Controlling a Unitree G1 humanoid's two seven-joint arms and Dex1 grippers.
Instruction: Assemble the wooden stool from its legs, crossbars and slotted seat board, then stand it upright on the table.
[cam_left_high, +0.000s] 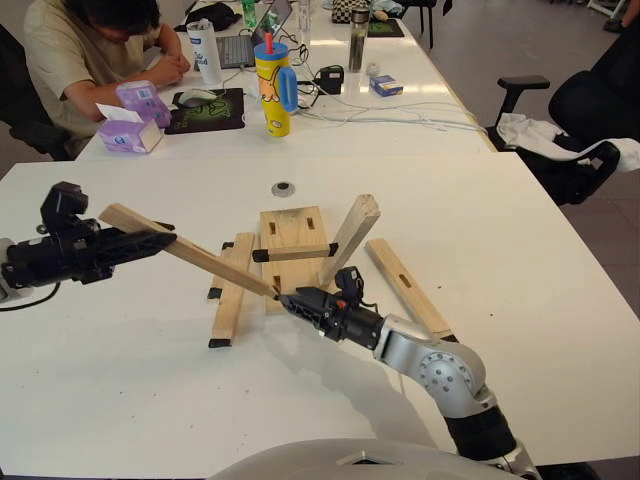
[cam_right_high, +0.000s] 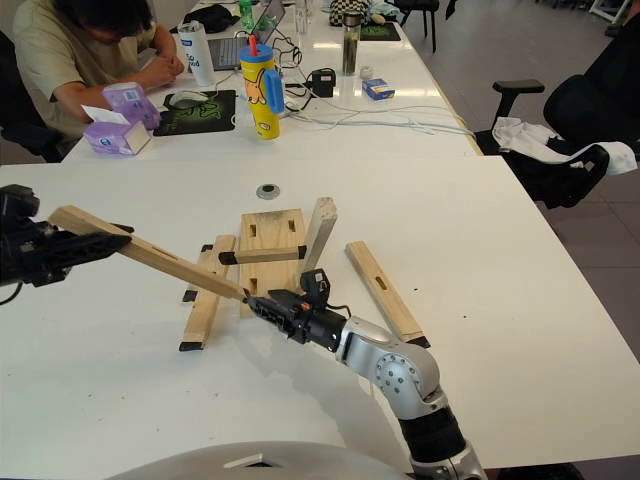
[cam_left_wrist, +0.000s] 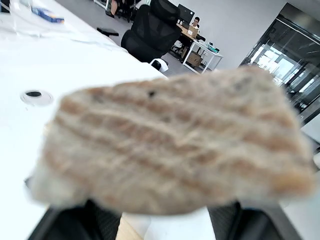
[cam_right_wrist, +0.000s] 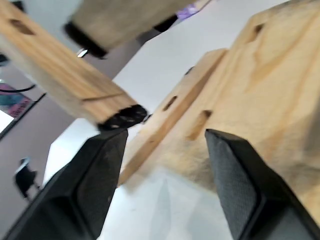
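My left gripper (cam_left_high: 150, 241) is shut on one end of a long wooden leg (cam_left_high: 200, 256), held above the table's left side and sloping down to the right. The leg's end grain (cam_left_wrist: 170, 150) sits close before the left wrist camera. Its black-capped lower end (cam_right_wrist: 120, 117) lies just beyond my open right gripper (cam_left_high: 292, 300), near one of its fingers (cam_right_wrist: 102, 170). The slotted seat board (cam_left_high: 293, 232) lies flat at the table's centre. A crossbar (cam_left_high: 295, 253) juts out above it and a second leg (cam_left_high: 352, 235) leans up from it.
Two wooden pieces (cam_left_high: 233, 290) lie left of the board and a slotted one (cam_left_high: 408, 285) lies to its right. A cable hole (cam_left_high: 283, 188) is behind the board. A yellow cup (cam_left_high: 272, 90) and tissue boxes (cam_left_high: 130, 130) stand on the rear table; an office chair (cam_left_high: 580, 130) stands right.
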